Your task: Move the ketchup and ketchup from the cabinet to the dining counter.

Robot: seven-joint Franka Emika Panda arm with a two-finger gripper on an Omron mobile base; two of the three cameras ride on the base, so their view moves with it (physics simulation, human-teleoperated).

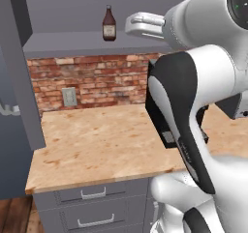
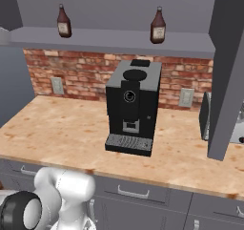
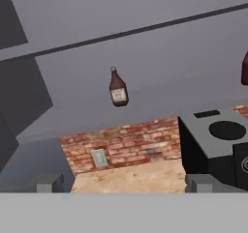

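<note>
Two dark red-brown ketchup bottles stand upright on the grey shelf (image 2: 119,40) of the open cabinet. The left ketchup (image 2: 64,21) (image 1: 109,24) shows mid-frame in the hand view (image 3: 117,87), still some way off. The right ketchup (image 2: 157,26) is cut by the hand view's right edge (image 3: 245,68). My gripper (image 3: 123,183) is open, its fingertips (image 3: 48,182) spread wide with nothing between them. In the left base view its white hand (image 1: 145,25) hovers at shelf height, right of the left bottle. The dining counter is out of view.
A black coffee machine (image 2: 132,109) stands on the brick-backed counter (image 2: 57,129) below the right bottle. The open cabinet door (image 2: 228,71) hangs at the right, another door panel (image 1: 14,67) at the left. Grey drawers (image 1: 92,198) run under the counter.
</note>
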